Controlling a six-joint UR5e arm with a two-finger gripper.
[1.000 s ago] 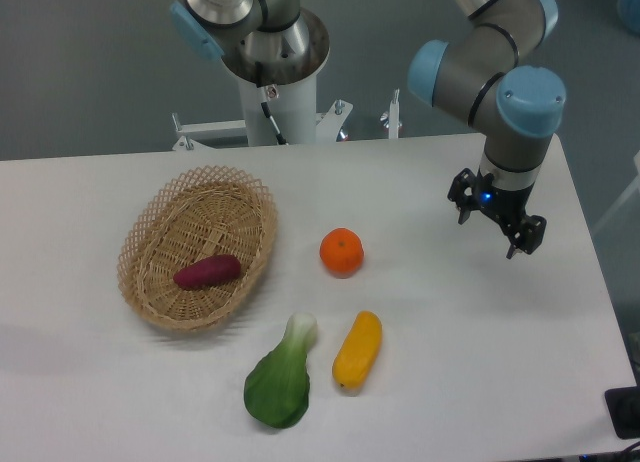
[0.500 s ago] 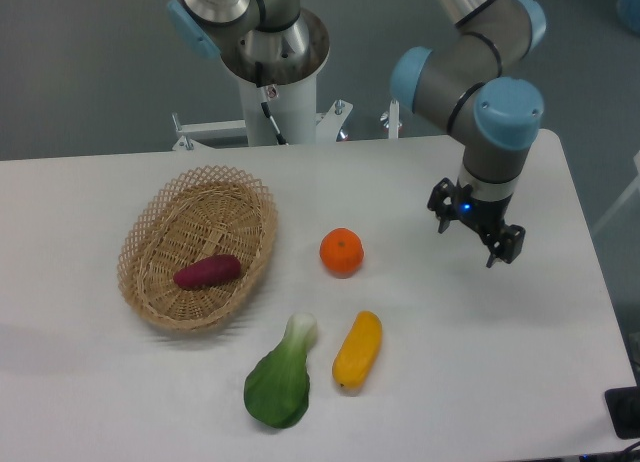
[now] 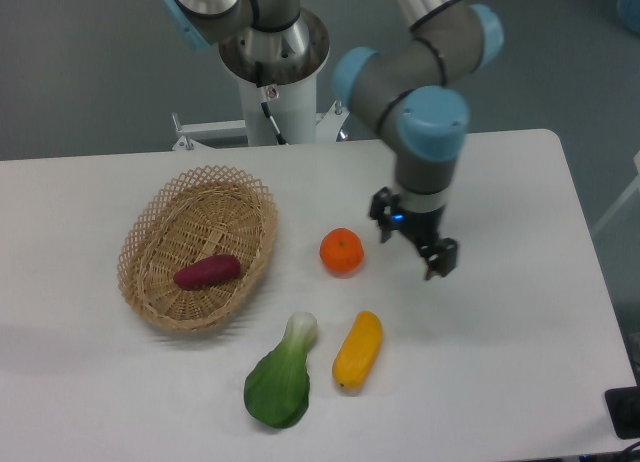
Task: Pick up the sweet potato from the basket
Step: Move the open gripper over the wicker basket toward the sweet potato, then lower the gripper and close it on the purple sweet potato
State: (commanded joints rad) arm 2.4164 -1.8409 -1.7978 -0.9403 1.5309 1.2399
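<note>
The reddish-purple sweet potato [image 3: 207, 272] lies inside the oval wicker basket [image 3: 154, 227] at the left of the table. My gripper [image 3: 414, 243] hangs above the table just right of the orange, well to the right of the basket. Its two fingers are spread apart with nothing between them.
An orange [image 3: 341, 251] sits between the basket and the gripper. A yellow-orange oblong vegetable [image 3: 358, 349] and a green bok choy [image 3: 281, 377] lie near the front. The arm's base [image 3: 272, 62] stands behind the table.
The gripper has moved left across the table, from near the right edge to just right of the orange. The objects have not moved.
</note>
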